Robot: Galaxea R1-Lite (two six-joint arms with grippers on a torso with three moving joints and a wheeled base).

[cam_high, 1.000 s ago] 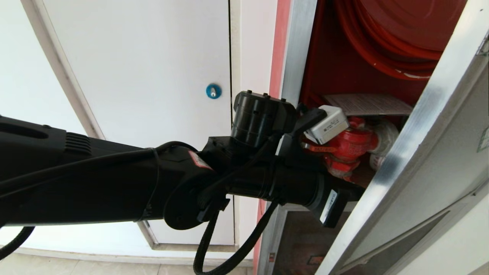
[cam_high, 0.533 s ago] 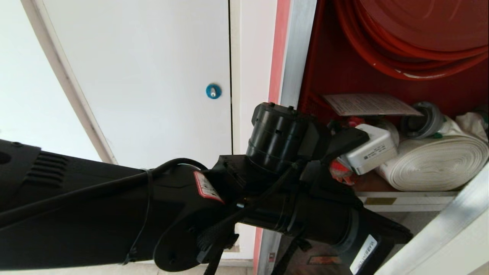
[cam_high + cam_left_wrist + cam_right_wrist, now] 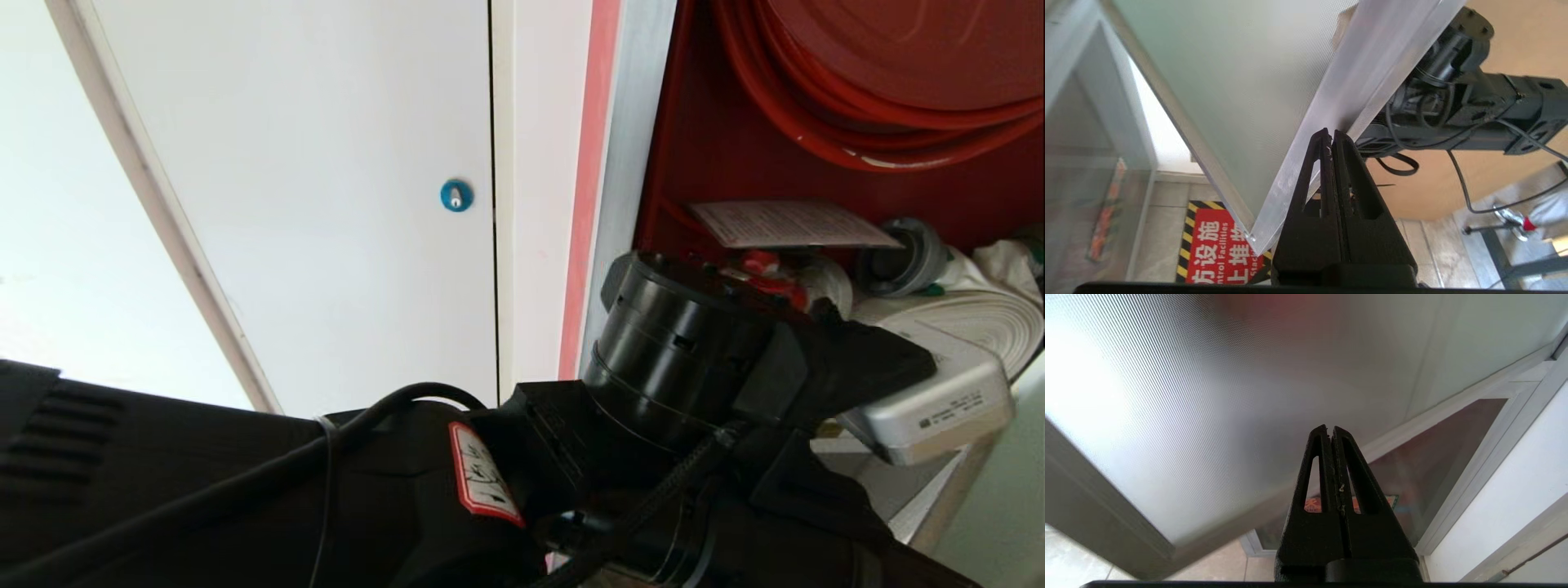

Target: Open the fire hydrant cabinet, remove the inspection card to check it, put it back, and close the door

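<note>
1. The fire hydrant cabinet (image 3: pixel 702 155) stands open; its red interior shows a red hose reel (image 3: pixel 882 90) above and a white rolled hose (image 3: pixel 955 318) on the cabinet floor towards the right.
2. The inspection card (image 3: pixel 788 223) lies nearly flat inside, above the red valve (image 3: pixel 763 265) and below the reel, close to the cabinet's left frame edge.
3. The door (image 3: pixel 1241 81) is swung out. In the left wrist view its silver frame edge runs diagonally just ahead of the left tool (image 3: pixel 1330 134).
4. The left tool's fingers are pressed together with nothing between them. Their tips sit at the door's frame edge; contact cannot be confirmed.
5. The right tool (image 3: pixel 1330 430) is likewise closed and empty, parked facing frosted glass.
6. Handling judgement, card: light, thin, and flexible in a slick sleeve. It is likely to bend or slip, so take it at the free near edge with a firm, shallow pinch.
7. Handling judgement, door: stiff, glass-panelled, and fragile. Push on the metal frame, not the glass.
</note>
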